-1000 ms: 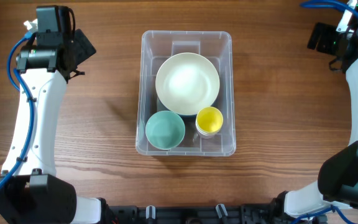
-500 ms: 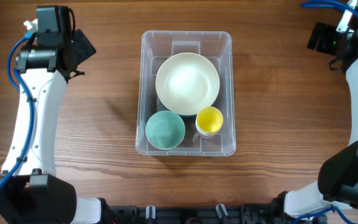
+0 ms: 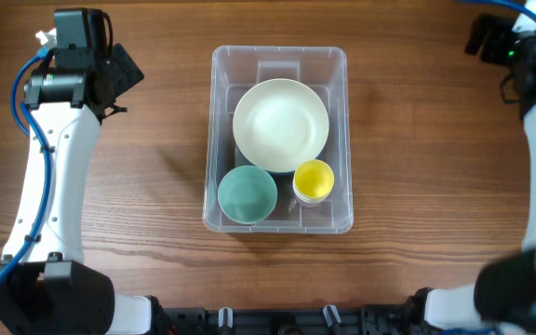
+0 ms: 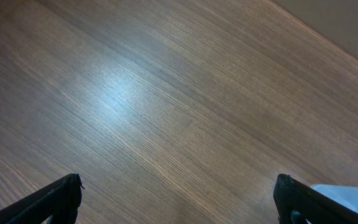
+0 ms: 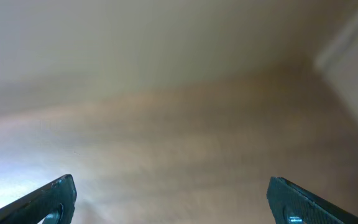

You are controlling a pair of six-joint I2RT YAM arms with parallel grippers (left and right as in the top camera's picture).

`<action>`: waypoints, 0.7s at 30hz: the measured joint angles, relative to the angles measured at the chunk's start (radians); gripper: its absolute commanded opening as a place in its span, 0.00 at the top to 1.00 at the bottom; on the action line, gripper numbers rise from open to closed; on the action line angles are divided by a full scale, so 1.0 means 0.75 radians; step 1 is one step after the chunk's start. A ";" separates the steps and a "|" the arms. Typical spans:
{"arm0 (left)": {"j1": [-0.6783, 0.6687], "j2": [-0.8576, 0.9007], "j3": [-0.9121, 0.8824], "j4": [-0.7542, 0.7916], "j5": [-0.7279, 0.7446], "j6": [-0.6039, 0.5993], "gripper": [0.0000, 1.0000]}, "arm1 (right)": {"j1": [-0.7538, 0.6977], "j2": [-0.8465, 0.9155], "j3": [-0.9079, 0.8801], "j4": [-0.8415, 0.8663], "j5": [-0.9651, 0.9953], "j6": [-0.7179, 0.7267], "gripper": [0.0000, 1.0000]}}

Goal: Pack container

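The clear plastic container (image 3: pixel 220 121) sits in the middle of the table. Inside it lie a large cream bowl (image 3: pixel 280 124), a teal bowl (image 3: pixel 247 194) and a small yellow cup (image 3: pixel 314 180). My left gripper (image 3: pixel 117 73) hovers at the far left of the table, well away from the container. In the left wrist view that gripper (image 4: pixel 178 198) stands open over bare wood, nothing between its fingers. My right gripper (image 3: pixel 491 37) is at the far right corner. In the blurred right wrist view that gripper (image 5: pixel 171 196) is open and empty too.
The table's far edge (image 4: pixel 328 37) runs across the upper right of the left wrist view. A pale blue-white object (image 4: pixel 353 198) shows behind the left gripper's right-hand finger.
The right arm has shifted toward the far edge of the table, and its wrist view is blurred. The left arm and the container's contents have not moved.
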 measured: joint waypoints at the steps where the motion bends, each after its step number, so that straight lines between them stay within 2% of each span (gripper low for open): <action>1: 0.000 0.000 0.000 0.000 0.000 0.000 0.00 | 0.006 -0.076 0.000 0.004 -0.023 -0.001 0.00; 6: 0.000 0.000 0.000 0.001 0.000 0.000 0.00 | 0.049 -0.483 -0.013 -0.067 -0.086 -0.005 0.00; 9: 0.000 0.000 0.000 0.000 0.000 0.000 0.00 | 0.055 -0.781 -0.108 -0.084 -0.102 -0.006 0.00; 16: 0.000 0.000 0.000 0.002 0.000 0.000 0.00 | 0.055 -1.352 -0.504 -0.054 -0.111 -0.006 0.00; 21: 0.000 0.000 0.000 0.000 0.000 0.000 0.00 | 0.055 -1.671 -0.875 0.116 -0.125 -0.010 0.00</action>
